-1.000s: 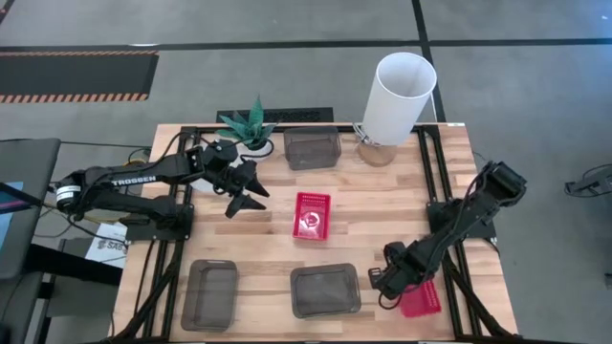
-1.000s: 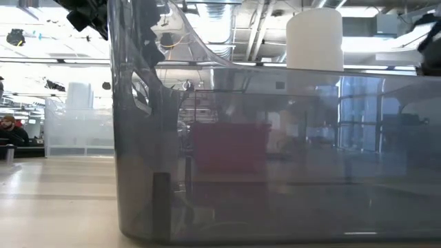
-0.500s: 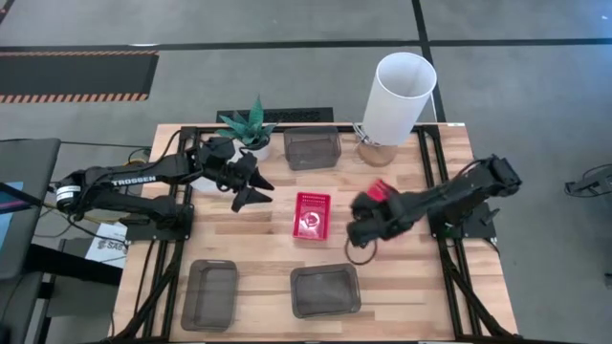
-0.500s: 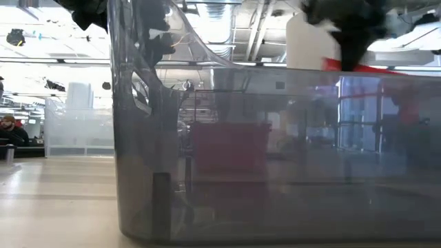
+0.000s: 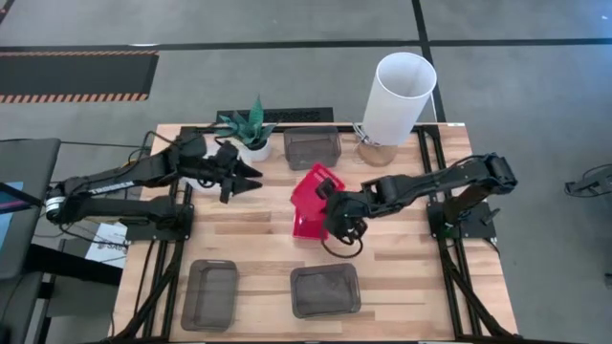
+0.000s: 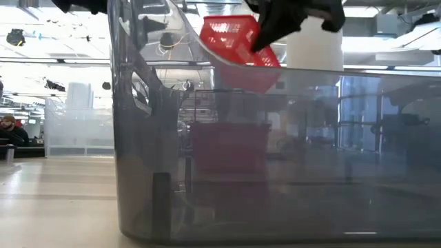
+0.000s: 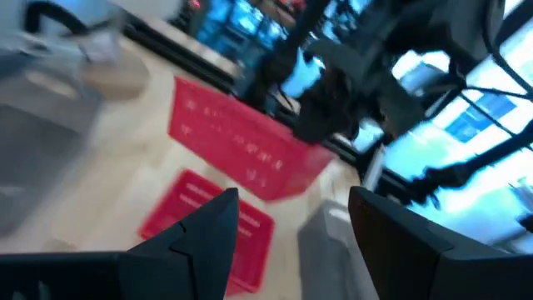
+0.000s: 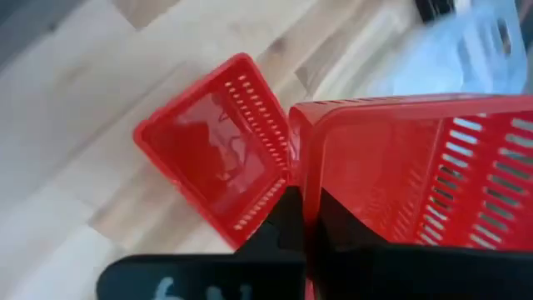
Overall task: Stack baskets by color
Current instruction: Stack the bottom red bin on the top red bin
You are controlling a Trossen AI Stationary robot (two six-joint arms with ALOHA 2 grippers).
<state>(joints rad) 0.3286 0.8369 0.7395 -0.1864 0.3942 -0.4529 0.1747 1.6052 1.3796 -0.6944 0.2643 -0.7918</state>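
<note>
R gripper (image 5: 330, 212) pinching tilted red basket (image 5: 314, 183) by rim; second red basket (image 8: 212, 171) just below. Risk: tilt → jammed nesting/slip. L gripper (image 5: 247, 178) half open, idle.

The high view looks straight down on the whole bench (image 5: 382, 205) from far above. The low view sits at bench height, almost touching a grey basket (image 6: 275, 151), and faces the room behind. Each wrist view looks forward, close to the work. All four views share the lifted red basket (image 5: 314, 183), toward 12 o'clock of the bench centre.
</note>
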